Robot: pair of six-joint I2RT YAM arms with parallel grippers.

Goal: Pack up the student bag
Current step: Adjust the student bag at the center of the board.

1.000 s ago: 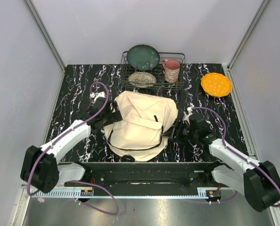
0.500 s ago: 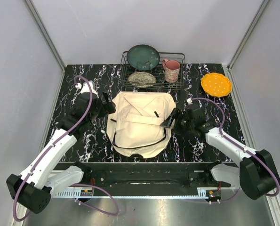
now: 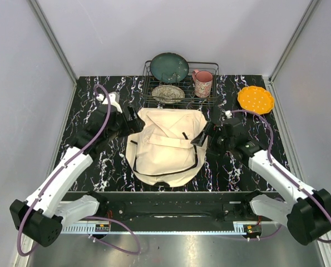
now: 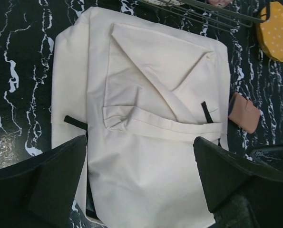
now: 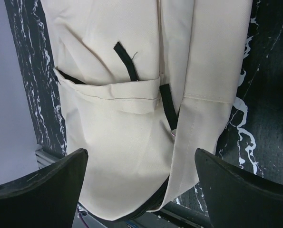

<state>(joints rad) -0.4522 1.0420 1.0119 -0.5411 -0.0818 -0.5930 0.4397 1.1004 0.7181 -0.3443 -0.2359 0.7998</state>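
Cream bag (image 3: 166, 147) still lies flat just in front of the rack (image 3: 212, 101) after my right pincer let go. Left pincer (image 3: 132, 115) hangs wide front-left of the rack, right pincer (image 3: 203, 133) wide front-right, both empty. Left wrist shows a pinkish thing (image 4: 243, 112) the top view hides.

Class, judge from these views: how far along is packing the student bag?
Not done, apparently: the cream canvas backpack lies flat with its flap folded over. In hand: nothing; the left gripper and right gripper stand open at its two sides. Left: the pinkish thing beside the bag; the rest is unclear, because its contents are hidden.
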